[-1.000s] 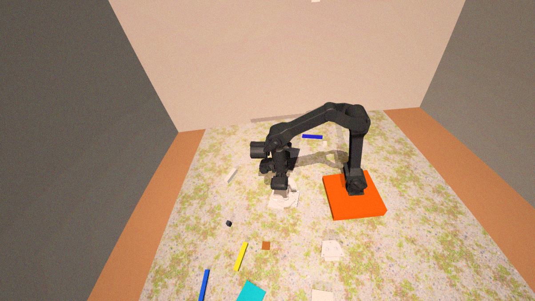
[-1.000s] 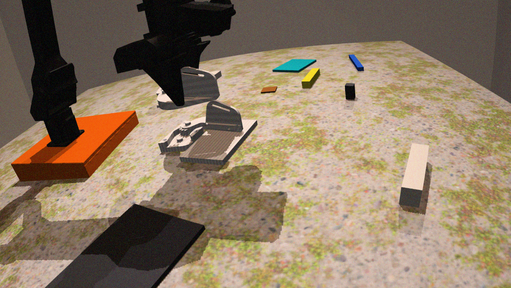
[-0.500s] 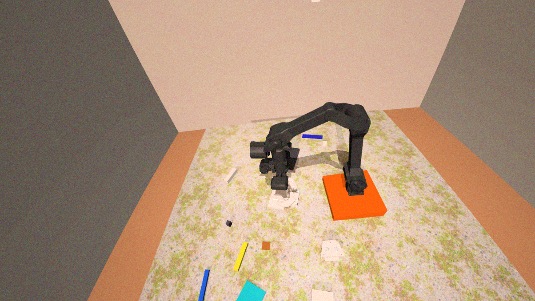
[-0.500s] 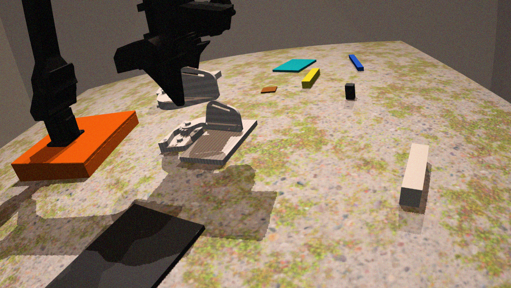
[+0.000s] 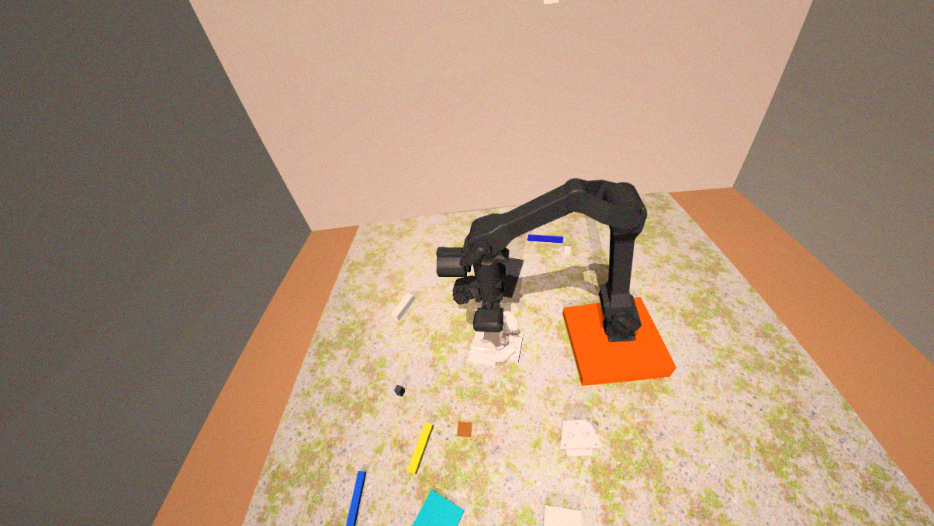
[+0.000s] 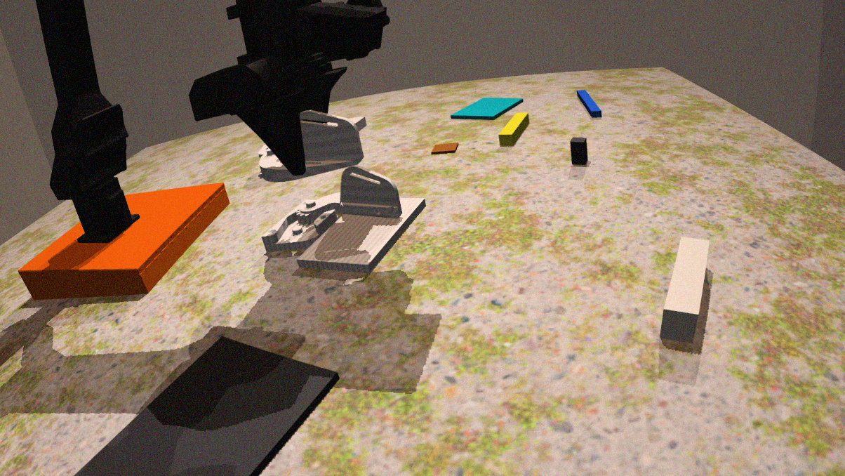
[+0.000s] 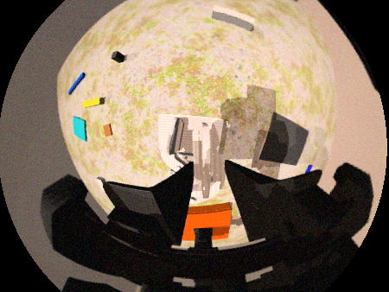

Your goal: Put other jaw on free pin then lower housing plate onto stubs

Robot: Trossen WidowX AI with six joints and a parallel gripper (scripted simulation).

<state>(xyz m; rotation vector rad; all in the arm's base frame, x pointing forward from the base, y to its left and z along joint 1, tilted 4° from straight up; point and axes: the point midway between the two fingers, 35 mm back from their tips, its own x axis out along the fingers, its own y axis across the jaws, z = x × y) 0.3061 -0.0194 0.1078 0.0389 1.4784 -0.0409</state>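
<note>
My gripper (image 6: 301, 164) (image 7: 209, 164) is shut on the loose pale jaw (image 6: 334, 142) (image 7: 208, 151), held with its slotted pad upright above the base. The base (image 6: 378, 245) (image 7: 166, 127) (image 5: 479, 353) lies flat on the table. The mounted jaw (image 6: 369, 194) (image 7: 175, 138) stands on it, its slotted pad upright. Two round pin tops show beside it in the exterior view; how the gear teeth sit is too small to tell. The housing plate (image 5: 579, 443) lies apart, toward the front, with two round marks. In the top view the arm hides the fingertips and much of the held jaw.
The orange block (image 5: 627, 365) (image 6: 118, 248) carries the arm. A dark panel (image 6: 230, 413) (image 7: 283, 140) and a white bar (image 5: 405, 306) (image 6: 686, 277) (image 7: 233, 20) lie nearby. A black block (image 6: 578, 152), yellow bar (image 5: 420, 448), brown square (image 5: 464, 429) and teal plate (image 5: 436, 509) lie toward the front.
</note>
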